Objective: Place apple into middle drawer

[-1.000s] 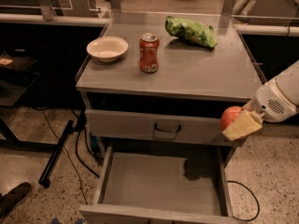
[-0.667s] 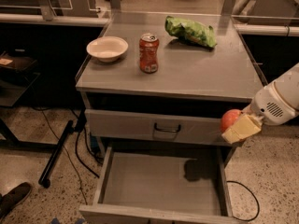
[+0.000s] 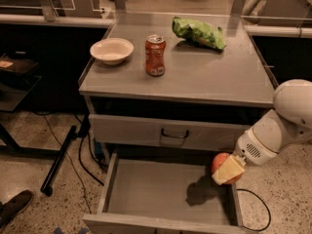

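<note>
The apple (image 3: 220, 161), red-orange and round, is held in my gripper (image 3: 227, 170) at the right of the cabinet. The gripper is shut on it, with a pale finger (image 3: 228, 170) across its front. It hangs just above the right side wall of the open middle drawer (image 3: 165, 194), a grey tray with a bare floor, and casts a shadow on the drawer floor. My white arm (image 3: 280, 126) reaches in from the right.
On the cabinet top (image 3: 219, 77) stand a red soda can (image 3: 155, 55), a white bowl (image 3: 111, 50) and a green chip bag (image 3: 199, 32). The shut drawer front with a dark loop handle (image 3: 174, 134) is above the open drawer. A black stand leg (image 3: 61, 160) and cables lie at the left.
My gripper has moved down and a little left with the apple, from beside the upper drawer front to just over the open drawer's right side.
</note>
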You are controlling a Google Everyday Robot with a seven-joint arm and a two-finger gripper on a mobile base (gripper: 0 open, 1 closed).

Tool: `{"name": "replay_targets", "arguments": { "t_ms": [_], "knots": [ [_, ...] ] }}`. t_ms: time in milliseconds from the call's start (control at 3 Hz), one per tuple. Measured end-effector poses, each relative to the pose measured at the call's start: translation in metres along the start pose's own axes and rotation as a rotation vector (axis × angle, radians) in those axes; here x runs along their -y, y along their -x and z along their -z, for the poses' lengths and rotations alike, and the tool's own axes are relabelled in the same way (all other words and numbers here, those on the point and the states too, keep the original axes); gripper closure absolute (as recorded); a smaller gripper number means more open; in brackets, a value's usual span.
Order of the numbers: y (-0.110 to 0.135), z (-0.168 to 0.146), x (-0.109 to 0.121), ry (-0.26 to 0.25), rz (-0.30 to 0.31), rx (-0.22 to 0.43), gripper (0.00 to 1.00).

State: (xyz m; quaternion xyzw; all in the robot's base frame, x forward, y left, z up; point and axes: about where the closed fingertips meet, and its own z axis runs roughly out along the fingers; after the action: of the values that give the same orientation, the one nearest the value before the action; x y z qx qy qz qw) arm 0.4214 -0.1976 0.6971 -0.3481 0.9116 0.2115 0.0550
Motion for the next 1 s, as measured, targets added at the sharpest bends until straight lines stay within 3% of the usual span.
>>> {"name": "replay_targets", "arguments": {
  "t_ms": [333, 1000],
  "knots": [
    [-0.003, -0.006, 0.001, 0.010, -0.015, -0.001, 1.00],
    [-0.025, -0.106, 0.014, 0.155, -0.199, -0.009, 1.00]
  ]
}}
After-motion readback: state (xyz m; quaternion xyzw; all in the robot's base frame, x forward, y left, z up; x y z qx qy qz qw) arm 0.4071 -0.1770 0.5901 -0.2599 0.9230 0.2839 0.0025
